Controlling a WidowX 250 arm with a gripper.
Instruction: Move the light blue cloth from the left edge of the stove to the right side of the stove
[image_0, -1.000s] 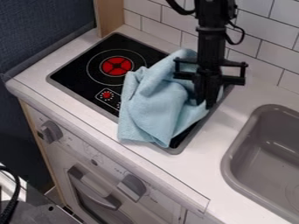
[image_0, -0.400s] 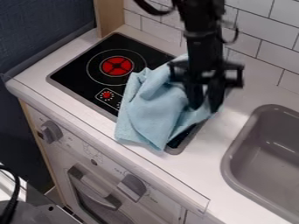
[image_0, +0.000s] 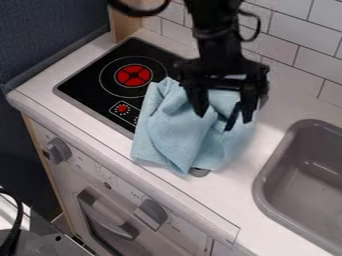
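Here, light blue cloth (image_0: 179, 137) bunched directly below the open claw (image_0: 222, 117)

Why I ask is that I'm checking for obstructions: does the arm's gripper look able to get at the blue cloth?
Probably yes: the gripper is right at the blue cloth, its fingers spread, and nothing visible blocks the way between them.
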